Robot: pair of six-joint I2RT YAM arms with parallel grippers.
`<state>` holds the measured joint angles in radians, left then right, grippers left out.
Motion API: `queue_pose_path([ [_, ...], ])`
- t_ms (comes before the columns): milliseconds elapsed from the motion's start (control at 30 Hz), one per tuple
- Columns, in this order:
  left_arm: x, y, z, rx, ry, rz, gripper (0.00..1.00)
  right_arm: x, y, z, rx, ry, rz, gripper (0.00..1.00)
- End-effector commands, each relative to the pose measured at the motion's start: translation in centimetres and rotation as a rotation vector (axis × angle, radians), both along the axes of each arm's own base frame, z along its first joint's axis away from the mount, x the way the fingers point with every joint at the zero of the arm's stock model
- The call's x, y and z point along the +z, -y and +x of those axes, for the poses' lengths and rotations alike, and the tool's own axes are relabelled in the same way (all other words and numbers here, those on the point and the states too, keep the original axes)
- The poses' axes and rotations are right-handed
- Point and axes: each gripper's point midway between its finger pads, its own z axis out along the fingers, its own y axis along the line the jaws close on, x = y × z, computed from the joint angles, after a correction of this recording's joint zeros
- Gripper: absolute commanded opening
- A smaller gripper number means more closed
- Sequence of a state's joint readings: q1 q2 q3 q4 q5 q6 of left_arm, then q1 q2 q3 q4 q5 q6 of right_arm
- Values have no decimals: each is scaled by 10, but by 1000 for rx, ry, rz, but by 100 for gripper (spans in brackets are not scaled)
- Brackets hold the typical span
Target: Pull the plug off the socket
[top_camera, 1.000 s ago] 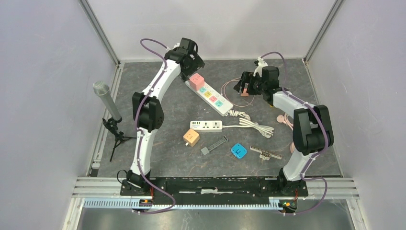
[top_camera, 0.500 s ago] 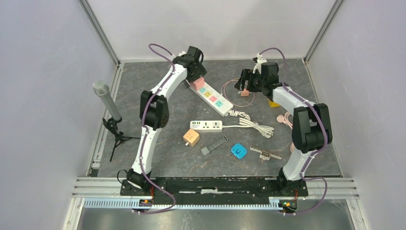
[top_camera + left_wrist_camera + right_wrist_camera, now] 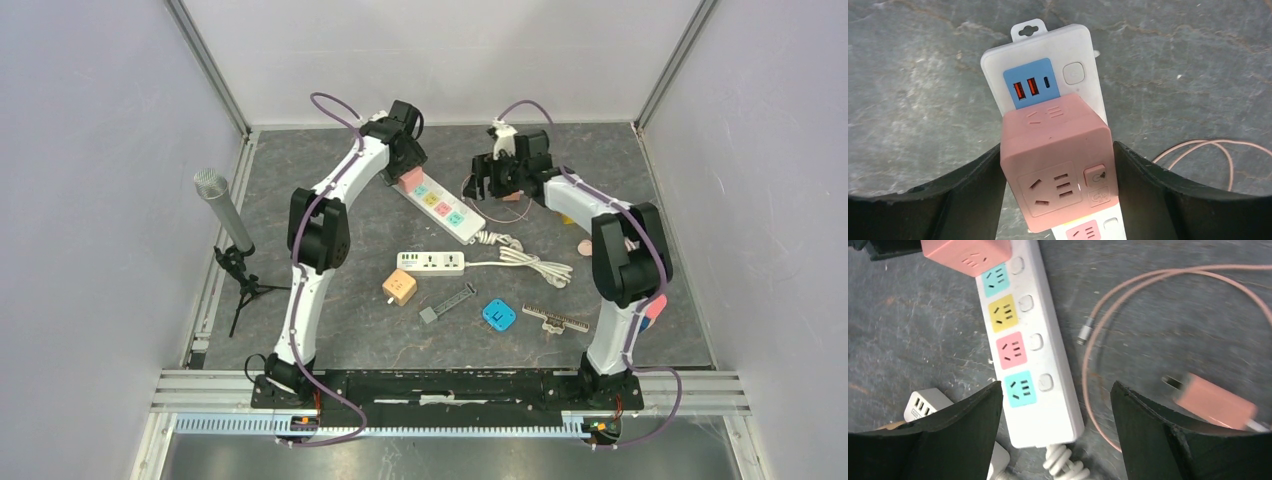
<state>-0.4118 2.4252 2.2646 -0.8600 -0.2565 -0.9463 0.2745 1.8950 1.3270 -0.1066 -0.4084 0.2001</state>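
Observation:
A pink cube plug (image 3: 1055,160) sits in the far end of the white socket strip (image 3: 1048,55), next to its blue USB panel. My left gripper (image 3: 1057,150) straddles the plug, and both black fingers press against its sides. From above, the plug (image 3: 408,178) shows just under the left gripper (image 3: 405,172). My right gripper (image 3: 1055,390) hangs open to the right of the strip, above the pink cable and touching nothing. The top view has it (image 3: 483,180) beside the strip (image 3: 445,205).
A pink charger (image 3: 1215,402) with a looped pink cable lies right of the strip. Nearer the bases are a second white strip (image 3: 430,262) with a coiled cord (image 3: 530,262), an orange cube (image 3: 399,288), a blue adapter (image 3: 497,315), a comb (image 3: 556,319) and a microphone (image 3: 225,215).
The left gripper came down over the pink plug and narrowed onto its sides. The right arm swung left, from the pink charger to beside the strip.

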Motion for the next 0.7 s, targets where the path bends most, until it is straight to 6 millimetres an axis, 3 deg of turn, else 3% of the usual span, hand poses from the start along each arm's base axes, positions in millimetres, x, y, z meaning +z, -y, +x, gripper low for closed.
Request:
queue_pose_path([
  [0, 25, -20, -19, -95, -7, 73, 68, 10, -52, -5, 199, 105, -54, 83],
  [200, 20, -22, -36, -179, -81, 31, 67, 1, -82, 1, 204, 186, -160, 86],
  [267, 17, -22, -39, -199, -95, 34, 71, -2, -90, 1, 220, 233, -197, 89],
  [433, 12, -24, -42, -205, -109, 35, 74, -26, -88, 2, 205, 246, -357, 94],
  [667, 15, -22, -32, -228, -90, 35, 85, -47, -97, -6, 264, 240, -352, 98],
])
